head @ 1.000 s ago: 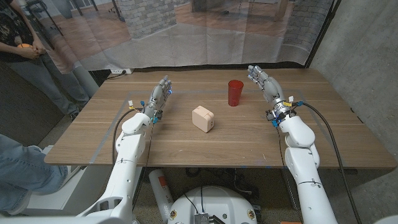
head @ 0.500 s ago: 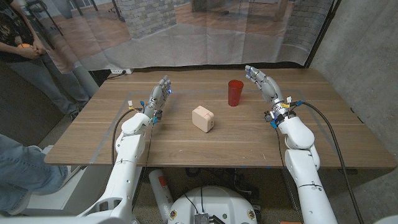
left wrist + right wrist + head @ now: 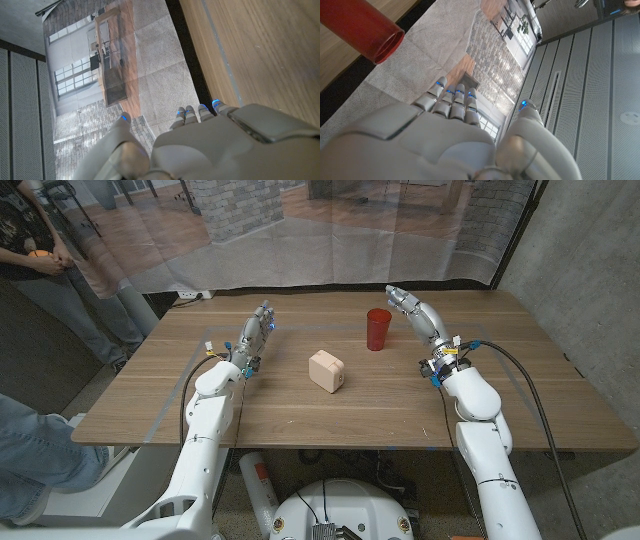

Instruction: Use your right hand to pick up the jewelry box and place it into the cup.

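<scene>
Box (image 3: 326, 370) seen on worktop (image 3: 380, 405) ungripped, cup (image 3: 377, 329) cut off in right wrist view, both right hand (image 3: 412, 315) and left hand (image 3: 256, 337) empty, fingers extended.

Even, soft daylight; sharp frames, faint shadows

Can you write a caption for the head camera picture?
Right hand open beside red cup; jewelry box waits mid-table.

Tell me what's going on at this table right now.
A two-armed robot is at a wooden table. Its right hand hangs open beside the red cup, holding nothing. The cream box sits untouched at the middle of the table. The left hand waits open on its side of the table.
</scene>
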{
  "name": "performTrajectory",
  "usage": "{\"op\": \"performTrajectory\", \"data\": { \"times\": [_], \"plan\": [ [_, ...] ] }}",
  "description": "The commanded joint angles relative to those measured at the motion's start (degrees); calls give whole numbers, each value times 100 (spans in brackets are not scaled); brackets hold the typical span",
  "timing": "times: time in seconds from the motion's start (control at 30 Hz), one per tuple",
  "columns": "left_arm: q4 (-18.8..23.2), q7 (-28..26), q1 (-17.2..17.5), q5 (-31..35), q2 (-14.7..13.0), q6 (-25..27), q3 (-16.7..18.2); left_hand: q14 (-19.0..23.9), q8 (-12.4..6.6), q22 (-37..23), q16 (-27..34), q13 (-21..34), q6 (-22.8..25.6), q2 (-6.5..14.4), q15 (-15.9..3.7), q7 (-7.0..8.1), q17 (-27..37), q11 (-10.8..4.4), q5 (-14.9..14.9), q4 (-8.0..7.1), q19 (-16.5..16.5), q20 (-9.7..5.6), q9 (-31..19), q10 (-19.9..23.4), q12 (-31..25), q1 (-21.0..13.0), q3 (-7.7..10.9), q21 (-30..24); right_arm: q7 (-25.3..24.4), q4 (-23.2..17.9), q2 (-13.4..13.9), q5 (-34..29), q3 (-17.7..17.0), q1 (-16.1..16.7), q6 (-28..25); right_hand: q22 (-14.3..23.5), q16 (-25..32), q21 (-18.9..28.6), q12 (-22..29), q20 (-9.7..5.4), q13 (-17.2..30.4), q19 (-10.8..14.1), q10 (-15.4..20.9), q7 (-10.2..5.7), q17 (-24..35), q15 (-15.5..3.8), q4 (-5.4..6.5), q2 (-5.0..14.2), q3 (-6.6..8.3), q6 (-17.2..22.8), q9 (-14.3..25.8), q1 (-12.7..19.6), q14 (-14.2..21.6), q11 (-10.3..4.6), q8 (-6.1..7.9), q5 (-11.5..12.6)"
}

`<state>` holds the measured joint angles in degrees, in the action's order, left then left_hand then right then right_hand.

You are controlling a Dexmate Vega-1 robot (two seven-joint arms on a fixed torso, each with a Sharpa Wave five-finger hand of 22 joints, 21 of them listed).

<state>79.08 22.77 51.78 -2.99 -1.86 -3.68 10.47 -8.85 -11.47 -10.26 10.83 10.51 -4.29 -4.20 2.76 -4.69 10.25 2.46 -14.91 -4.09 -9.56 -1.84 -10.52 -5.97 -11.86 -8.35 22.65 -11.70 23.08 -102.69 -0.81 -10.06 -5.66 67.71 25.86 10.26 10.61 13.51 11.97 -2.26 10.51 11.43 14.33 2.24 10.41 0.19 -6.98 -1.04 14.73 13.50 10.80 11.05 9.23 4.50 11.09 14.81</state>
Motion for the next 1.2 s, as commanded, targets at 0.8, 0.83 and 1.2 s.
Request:
{"op": "performTrajectory", "data": {
  "times": [0.8,0.83,1.2],
  "plan": [
    [83,43,79,-3,-2,14,-69,7,-27,-18,0,13,72,26,-2,-10,16,1,-61,-1,-142,-74,-13,60,-6,-96,-28,-10,-163,-592,214,-1011,257,313,137,20,13,-22,21,98,19,96,3,21,1,36,-75,1,28,-37,10,151,34,-12,11,-30],
    [88,39,83,0,-2,15,-71,8,-28,-18,0,13,73,26,-2,-11,16,1,-62,-1,-142,-74,-13,60,-5,-96,-29,-10,-171,-615,217,-1048,267,322,135,20,13,-22,21,102,19,98,3,18,1,36,-77,2,30,-38,10,156,34,-9,11,-30],
    [119,36,99,-5,-17,37,-64,2,-31,-18,-4,14,104,34,-1,-7,16,8,-65,0,-160,-62,-14,78,-7,-103,-37,-1,-206,-751,208,-1286,401,358,31,16,15,-36,32,142,19,121,32,7,-2,31,-115,-1,47,-7,10,235,47,35,27,-38]
  ]
}}
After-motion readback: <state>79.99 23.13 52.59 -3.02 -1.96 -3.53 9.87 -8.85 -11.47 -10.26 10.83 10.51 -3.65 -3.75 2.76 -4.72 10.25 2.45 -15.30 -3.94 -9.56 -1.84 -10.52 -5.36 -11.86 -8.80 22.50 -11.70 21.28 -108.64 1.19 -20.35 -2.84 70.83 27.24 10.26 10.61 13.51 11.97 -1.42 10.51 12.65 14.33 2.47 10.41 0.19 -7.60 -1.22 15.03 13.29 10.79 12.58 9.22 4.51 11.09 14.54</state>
